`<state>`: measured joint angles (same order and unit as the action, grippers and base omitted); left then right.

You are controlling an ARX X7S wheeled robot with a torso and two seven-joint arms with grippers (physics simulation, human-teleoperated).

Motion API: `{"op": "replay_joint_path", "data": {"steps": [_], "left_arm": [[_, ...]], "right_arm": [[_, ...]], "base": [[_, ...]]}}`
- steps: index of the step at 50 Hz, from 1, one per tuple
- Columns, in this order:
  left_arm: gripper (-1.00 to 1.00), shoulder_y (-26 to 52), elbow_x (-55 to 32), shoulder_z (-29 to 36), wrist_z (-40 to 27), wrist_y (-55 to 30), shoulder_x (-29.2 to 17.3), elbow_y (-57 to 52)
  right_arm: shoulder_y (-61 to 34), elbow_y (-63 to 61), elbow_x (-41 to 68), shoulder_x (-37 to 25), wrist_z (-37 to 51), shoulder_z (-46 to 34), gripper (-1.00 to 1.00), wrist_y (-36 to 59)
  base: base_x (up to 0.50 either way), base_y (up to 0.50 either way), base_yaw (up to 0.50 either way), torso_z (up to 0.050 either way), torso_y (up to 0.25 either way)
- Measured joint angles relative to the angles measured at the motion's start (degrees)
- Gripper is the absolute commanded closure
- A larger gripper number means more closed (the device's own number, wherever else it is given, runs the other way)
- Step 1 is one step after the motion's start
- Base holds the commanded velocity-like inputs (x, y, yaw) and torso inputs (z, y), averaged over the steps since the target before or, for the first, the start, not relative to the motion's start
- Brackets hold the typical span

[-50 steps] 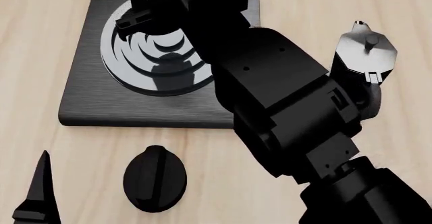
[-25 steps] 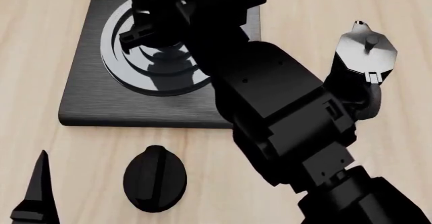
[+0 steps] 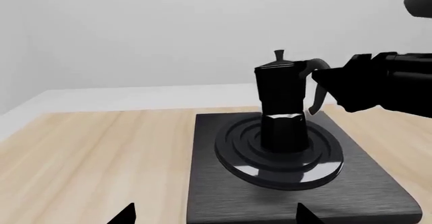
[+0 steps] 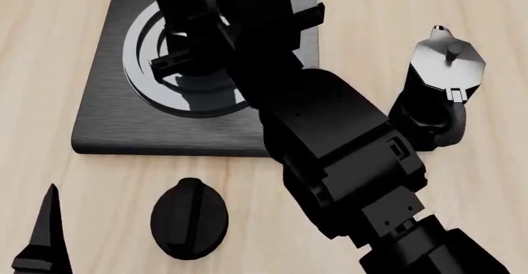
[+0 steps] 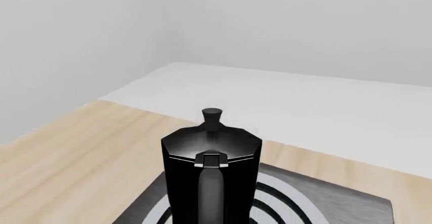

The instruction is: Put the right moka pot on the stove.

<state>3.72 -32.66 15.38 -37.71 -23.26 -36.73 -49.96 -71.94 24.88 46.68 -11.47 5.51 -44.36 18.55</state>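
Observation:
A black moka pot (image 3: pixel 282 107) with a silvery lid stands upright at the centre of the ring burner (image 3: pixel 317 169) on the dark-grey stove (image 3: pixel 223 193). I cannot tell whether its base touches the burner. My right gripper (image 3: pixel 316 90) is shut on its curved handle. The right wrist view shows the pot (image 5: pixel 210 168) close up over the burner (image 5: pixel 292 204). In the head view my right arm (image 4: pixel 330 138) hides this pot above the stove (image 4: pixel 107 122). My left gripper (image 3: pixel 214 216) is open and empty, before the stove's near edge.
A second, identical moka pot (image 4: pixel 441 70) stands on the wooden table (image 4: pixel 49 51) to the right of the stove. A small black oval knob (image 4: pixel 189 218) lies in front of the stove. One left finger (image 4: pixel 48 231) shows at the bottom left.
My right arm has brought the held pot down over the burner. Its shadow on the rings has shrunk under it. The second pot, the knob and the left gripper have not moved.

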Motion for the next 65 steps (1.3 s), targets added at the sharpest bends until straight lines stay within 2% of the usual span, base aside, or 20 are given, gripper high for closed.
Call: {"op": "replay_joint_path", "data": {"steps": [26, 27, 44, 65], "left_arm": [[-1.0, 0.02, -0.09, 0.19, -0.28, 0.24, -0.26, -0.07], [-1.0, 0.02, -0.11, 0.19, -0.29, 0.25, -0.27, -0.07], [-1.0, 0.2, -0.14, 0.43, -0.36, 0.37, -0.36, 0.09], [-1.0, 0.67, -0.16, 0.86, -0.64, 0.08, -0.33, 0.62]], "right_arm": [[1.42, 0.56, -0.68, -0.06, -1.04, 0.4, 1.0, -1.8], [1.44, 0.56, -0.68, -0.06, -1.05, 0.42, -1.0, -1.81], [3.71, -6.24, 0.99, -3.25, 1.11, 0.62, -1.0, 0.83], [9.48, -34.48, 10.32, -15.45, 11.87, 5.35, -1.0, 6.89]], "base": [[0.0, 0.0, 0.0, 0.0, 0.0], [0.0, 0.0, 0.0, 0.0, 0.0], [0.0, 0.0, 0.0, 0.0, 0.0], [0.0, 0.0, 0.0, 0.0, 0.0]]}}
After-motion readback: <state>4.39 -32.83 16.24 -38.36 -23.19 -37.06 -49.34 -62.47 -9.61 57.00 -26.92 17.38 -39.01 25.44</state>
